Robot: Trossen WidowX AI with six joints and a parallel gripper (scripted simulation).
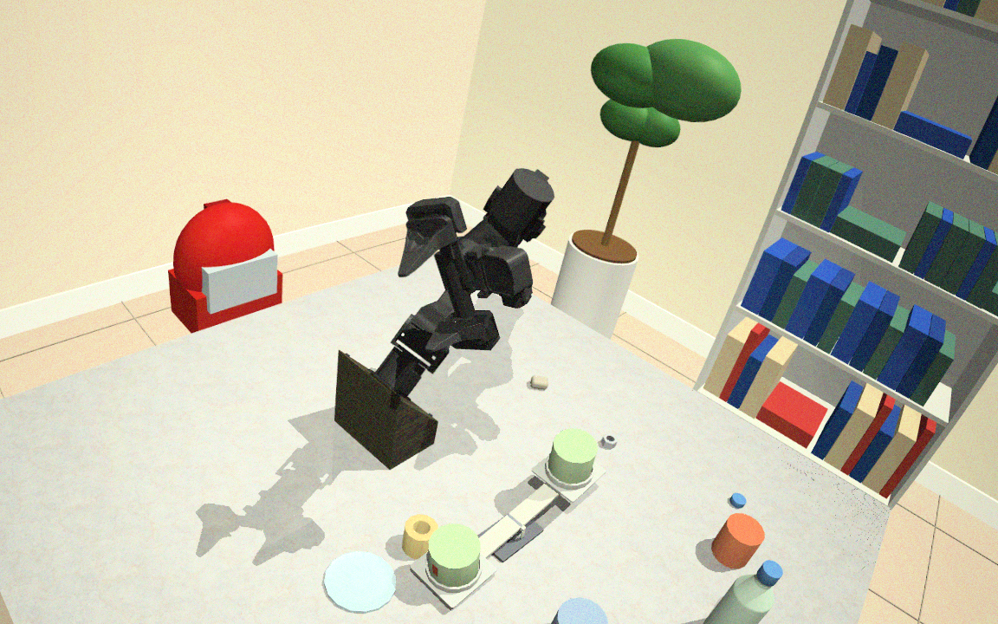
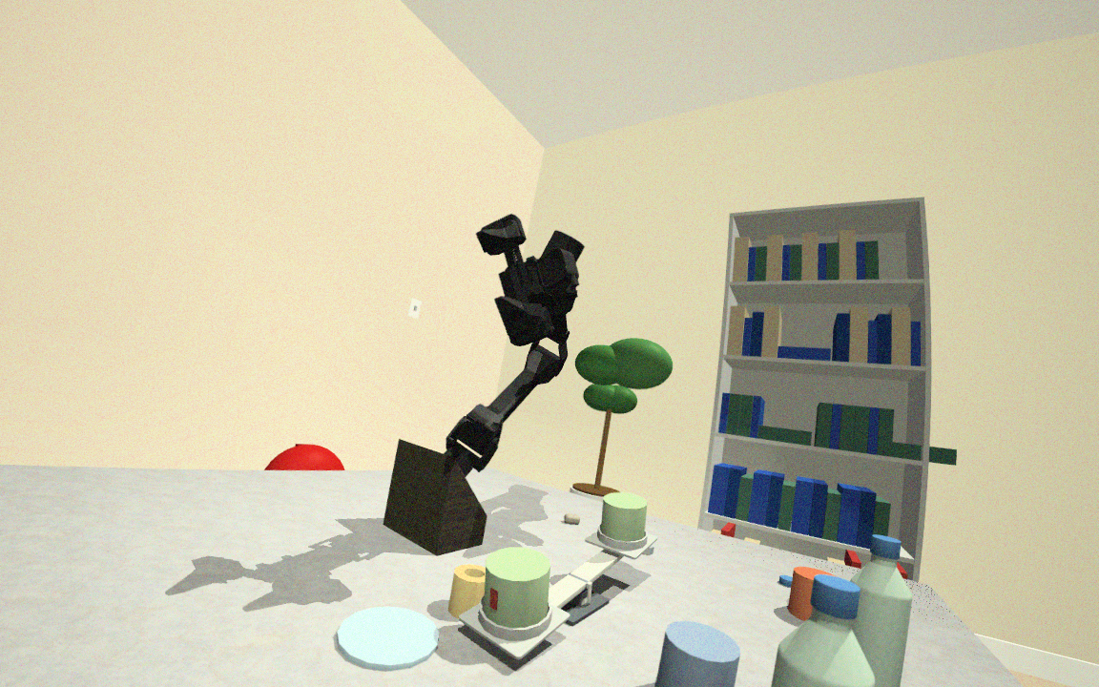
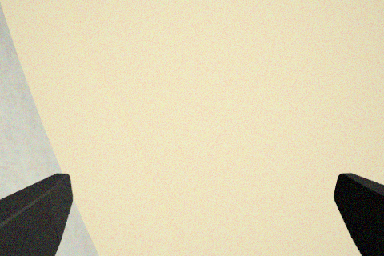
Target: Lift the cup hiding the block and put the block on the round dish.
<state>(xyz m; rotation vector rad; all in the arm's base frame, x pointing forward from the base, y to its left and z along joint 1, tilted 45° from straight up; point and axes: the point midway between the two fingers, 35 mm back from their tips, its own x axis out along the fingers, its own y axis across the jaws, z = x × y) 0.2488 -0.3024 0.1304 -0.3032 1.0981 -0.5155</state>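
Observation:
Two identical light green cups stand upside down on the end plates of a small balance (image 1: 521,516) (image 2: 585,579). The near cup (image 1: 454,552) (image 2: 516,585) shows a small red patch low on its side. The far cup (image 1: 573,455) (image 2: 623,515) stands toward the shelf. The block itself is hidden. A light blue round dish (image 1: 359,580) (image 2: 386,636) lies left of the near cup. My gripper (image 1: 421,237) (image 2: 498,239) (image 3: 208,188) is open and empty. It is high above the arm's base and far from the cups, facing the wall.
A yellow ring-shaped cylinder (image 1: 418,534) (image 2: 466,588) stands between dish and near cup. An orange cylinder (image 1: 737,540) (image 2: 802,591), two bottles (image 1: 747,597) (image 2: 882,597) and a blue-grey cylinder (image 1: 580,613) (image 2: 696,654) stand at the front right. A small beige piece (image 1: 539,381) lies behind the balance.

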